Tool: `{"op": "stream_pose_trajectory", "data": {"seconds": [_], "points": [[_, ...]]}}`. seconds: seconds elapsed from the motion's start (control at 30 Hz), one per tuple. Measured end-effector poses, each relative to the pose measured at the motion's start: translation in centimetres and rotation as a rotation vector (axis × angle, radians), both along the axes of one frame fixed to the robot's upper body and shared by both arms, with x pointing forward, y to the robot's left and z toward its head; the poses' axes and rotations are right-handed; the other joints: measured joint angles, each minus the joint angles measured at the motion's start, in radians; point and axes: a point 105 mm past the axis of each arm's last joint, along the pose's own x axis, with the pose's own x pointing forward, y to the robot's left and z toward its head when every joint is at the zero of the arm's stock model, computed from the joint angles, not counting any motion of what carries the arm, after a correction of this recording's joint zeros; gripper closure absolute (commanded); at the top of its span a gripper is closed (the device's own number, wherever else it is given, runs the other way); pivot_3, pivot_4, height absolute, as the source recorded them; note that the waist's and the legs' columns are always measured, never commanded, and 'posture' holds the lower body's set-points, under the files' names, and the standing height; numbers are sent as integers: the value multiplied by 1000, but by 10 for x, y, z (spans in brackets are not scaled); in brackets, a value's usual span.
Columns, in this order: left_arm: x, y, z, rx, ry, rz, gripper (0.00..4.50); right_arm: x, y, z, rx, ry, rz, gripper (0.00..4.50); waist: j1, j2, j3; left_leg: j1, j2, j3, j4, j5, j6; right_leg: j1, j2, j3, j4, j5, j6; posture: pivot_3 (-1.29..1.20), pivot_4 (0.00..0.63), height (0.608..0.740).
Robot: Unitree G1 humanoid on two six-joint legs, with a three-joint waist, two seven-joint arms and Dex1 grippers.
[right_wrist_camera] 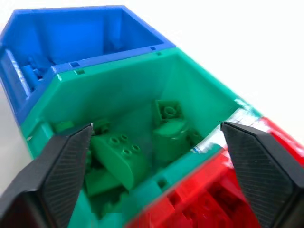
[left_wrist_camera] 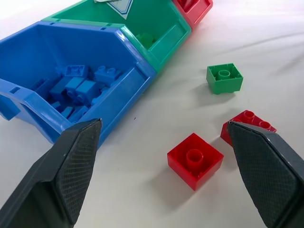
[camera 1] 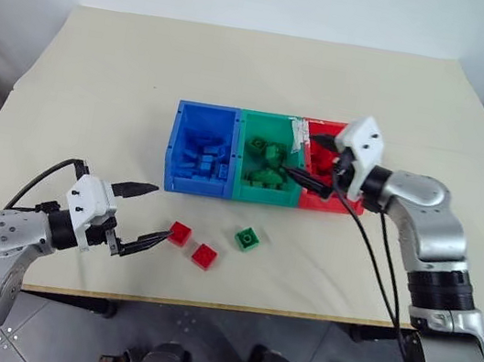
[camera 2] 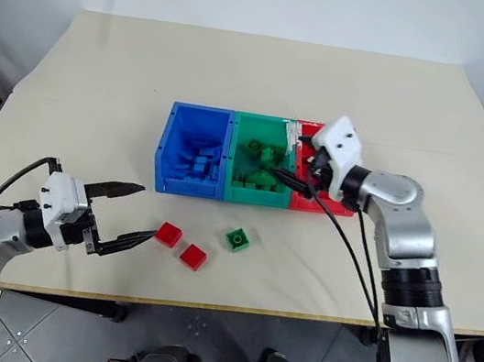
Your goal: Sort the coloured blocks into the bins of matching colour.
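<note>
Three joined bins stand mid-table: blue (camera 1: pixel 193 182), green (camera 1: pixel 264 195), red (camera 1: pixel 320 201). The blue one holds several blue blocks (left_wrist_camera: pixel 80 85), the green one several green blocks (right_wrist_camera: pixel 124 156), and the red one has red blocks inside. Three loose blocks lie on the table in front of the bins: a red one (camera 1: pixel 179 233), a second red one (camera 1: pixel 204 256) and a green one (camera 1: pixel 247 238). My left gripper (camera 1: pixel 160 213) is open just left of the nearer red block (left_wrist_camera: pixel 194 160), low over the table. My right gripper (camera 1: pixel 299 153) hangs open and empty over the green-red divider.
The cream table (camera 1: pixel 99 92) has bare room all around the bins. Its front edge runs close below the loose blocks. A white tag (camera 1: pixel 300 135) sits on the wall between the green and red bins. Black cables trail from my right wrist.
</note>
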Motion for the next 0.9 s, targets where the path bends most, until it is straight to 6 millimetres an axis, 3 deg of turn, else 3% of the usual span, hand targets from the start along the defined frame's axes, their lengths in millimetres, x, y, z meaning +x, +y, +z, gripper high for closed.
{"op": "stream_pose_trajectory", "data": {"seconds": [0.07,0.2,0.3,0.43,0.53,0.67,0.9], "points": [[1,-11,-1,26,3,-65,0,-29,-21,-20,-65,59,64,56,8,0,0,-1,-1,1,0,0,0,0,0,0,-1,0,1,0,150,740],[2,-46,6,23,-12,-234,0,-63,-66,-48,-212,152,42,56,-1,0,0,2,-1,9,1,0,3,1,-1,4,-4,1,1,0,150,740],[3,-57,6,18,2,-285,0,-78,-93,-65,-296,200,9,56,-10,0,0,4,0,11,1,0,3,1,0,6,-2,1,0,0,150,740],[5,-65,6,19,3,-343,0,-78,-98,-71,-301,199,-6,56,-25,0,0,6,0,14,1,0,3,1,0,9,-2,1,0,0,150,740],[6,-65,4,27,6,-369,0,-67,-81,-64,-284,155,36,56,-28,0,0,8,1,13,1,0,3,1,0,10,-2,1,0,0,150,740],[9,-58,0,21,13,-344,0,-53,-30,-58,-246,143,180,56,-25,0,0,8,1,8,1,0,3,0,0,11,-2,1,0,0,150,740],[10,-12,-14,43,66,-150,0,-28,44,-55,-304,147,340,56,-28,0,0,3,1,4,1,0,2,-2,0,8,-1,1,0,0,150,740]]}}
